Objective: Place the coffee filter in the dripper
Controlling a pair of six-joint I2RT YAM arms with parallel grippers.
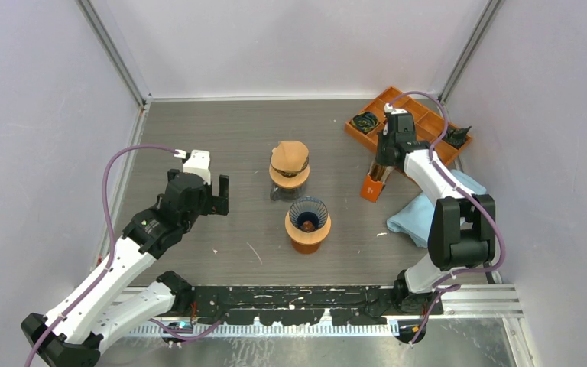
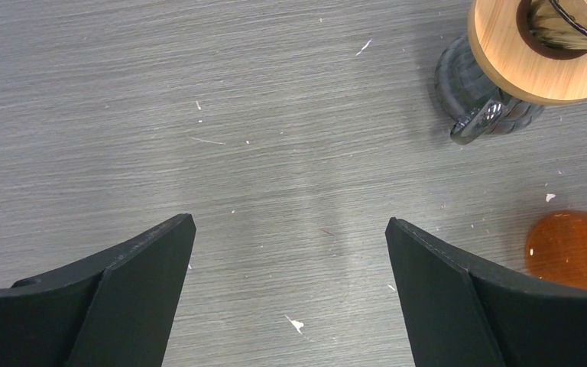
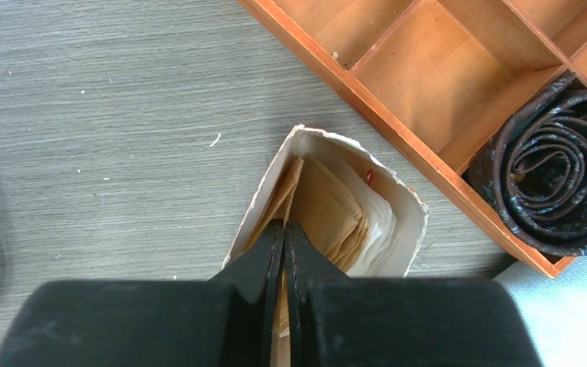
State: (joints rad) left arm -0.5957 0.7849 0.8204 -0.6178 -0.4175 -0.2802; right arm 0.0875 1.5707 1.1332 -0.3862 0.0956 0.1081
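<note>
- Your right pincer (image 3: pixel 283 225) is dipped into the open-topped cardboard box (image 3: pixel 401 241). Its jaws are pressed nearly together at the left edge of the brown paper coffee filters (image 3: pixel 336 206) stacked inside. A sliver of tan shows between the fingers, so you appear to be pinching paper.
- Your left pincer (image 2: pixel 290 222) is spread wide over the grey woodgrain tabletop (image 2: pixel 199 115) and grips nothing.
- The likely target is the clear blue-grey ribbed cone dripper (image 1: pixel 308 241) on an orange base. It stands well to the left of the right pincer and nearer the arm bases, and its dark fluted inside shows no paper.
- Risk: the filters are thin, creased and nested, so several may come up together if the jaws have caught more than one edge.
- Risk: the box looks light and the stack fits it snugly. Drag could lift or tip it against the orange wooden compartment tray (image 3: pixel 428 84) just to the pincer's right.
- Risk: the paper is soft and held by one edge, so it may fold over the dripper's rim instead of seating against the ribs.
- Risk: the wood-collared dripper on a glass carafe (image 1: pixel 289 174) stands left of the pincer, near your route. It already seems to carry a tan filter, and a clipped collar could topple it.
</note>
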